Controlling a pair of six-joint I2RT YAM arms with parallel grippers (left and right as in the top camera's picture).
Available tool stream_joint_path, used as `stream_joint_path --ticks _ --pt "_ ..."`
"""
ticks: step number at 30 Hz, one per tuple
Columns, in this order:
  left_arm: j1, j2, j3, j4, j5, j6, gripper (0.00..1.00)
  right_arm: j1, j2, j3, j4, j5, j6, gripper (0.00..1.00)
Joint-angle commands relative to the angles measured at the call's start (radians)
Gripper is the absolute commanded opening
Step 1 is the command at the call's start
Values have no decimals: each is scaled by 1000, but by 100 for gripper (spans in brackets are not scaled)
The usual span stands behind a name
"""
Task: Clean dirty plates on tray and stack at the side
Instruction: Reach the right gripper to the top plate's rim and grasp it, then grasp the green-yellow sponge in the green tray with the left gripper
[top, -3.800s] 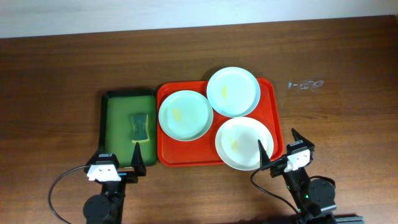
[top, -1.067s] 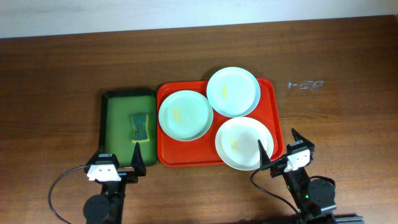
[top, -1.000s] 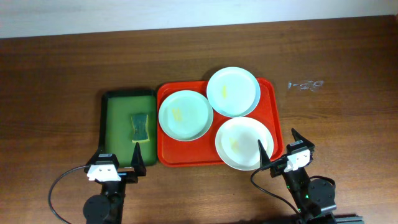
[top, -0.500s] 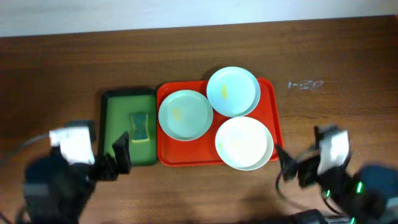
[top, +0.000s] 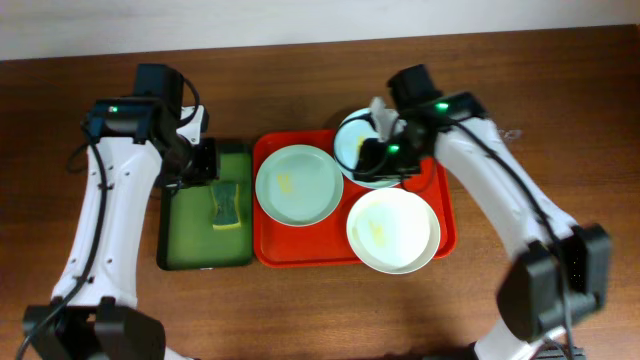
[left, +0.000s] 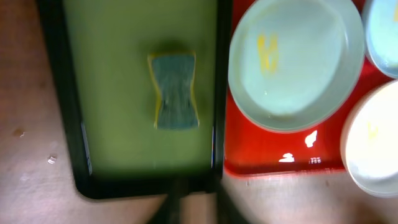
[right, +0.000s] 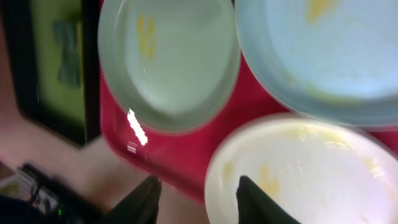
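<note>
Three plates lie on the red tray (top: 270, 252): a mint one (top: 298, 185) on the left, a second mint one (top: 352, 140) at the back, and a white one (top: 392, 230) in front. All three carry yellow smears. My right gripper (top: 378, 150) hovers over the back mint plate and hides part of it. In the right wrist view its fingers (right: 144, 200) stand apart above the white plate's (right: 311, 168) edge, empty. My left gripper (top: 203, 160) hangs over the far end of the green tray (top: 185, 235). Its blurred tips (left: 196, 208) show a narrow gap with nothing in it.
A yellow-and-green sponge (top: 227, 205) lies in the green tray, left of the red tray. A small clear scrap (top: 490, 135) sits on the wood at the right. Both arms reach up from the front edge along the table's sides.
Both arms have left their rest at the front edge and swung out over the trays. Both grippers' jaws have narrowed. The plates and sponge have not moved.
</note>
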Motion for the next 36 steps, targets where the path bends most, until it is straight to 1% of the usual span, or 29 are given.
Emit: stream_joint_path --ticks 1,3,4,6,7,8,10,11,14,16,17,18,20,23,25,26,29,30,31,33,34,36 --pt "-5 39 -86 78 -12 -3 54 44 113 11 85 29 26 44" --pt "-5 63 -124 120 -12 -3 53 63 196 11 164 64 27 43" --pt "-5 73 -132 128 -12 -3 53 69 222 11 189 103 27 41" --pt "-5 97 -133 140 -12 -3 52 77 265 11 238 180 34 31" --pt "-5 114 -133 151 -12 -3 52 77 274 11 241 227 65 31" --pt "-5 126 -133 154 -12 -3 52 77 277 11 246 232 77 30" --pt "-5 140 -134 154 -21 -3 54 88 285 10 246 232 95 24" --pt "-5 143 -134 155 -33 -3 56 97 288 8 247 233 105 23" --pt "-5 145 -134 154 -37 -3 58 132 290 8 265 232 105 24" --pt "-5 145 -134 154 -37 -3 60 126 289 17 266 232 105 28" --pt "-5 145 -134 154 -37 -3 61 118 287 45 228 229 105 32" --pt "-5 145 -134 154 -37 -3 61 113 285 74 193 217 105 33" --pt "-5 145 -134 155 -37 -3 61 118 282 111 121 132 109 34" --pt "-5 145 -134 153 -37 -3 62 142 285 63 106 161 167 33" --pt "-5 145 -134 153 -37 -3 62 154 285 10 169 233 195 33" --pt "-5 145 -134 154 -37 -3 62 154 285 -11 222 237 195 31" --pt "-5 145 -134 154 -37 -3 62 154 285 -18 239 327 236 17" --pt "-5 145 -134 154 -37 -3 61 151 285 -18 243 341 236 12" --pt "-5 145 -135 154 -37 -6 57 148 285 -18 241 333 236 5" --pt "-15 145 -169 172 -37 -25 57 146 284 -18 223 330 236 4" --pt "-18 145 -206 208 -37 -25 57 144 284 -18 224 330 236 4" --pt "-18 145 -271 276 -37 -29 52 117 284 -18 214 328 262 4"
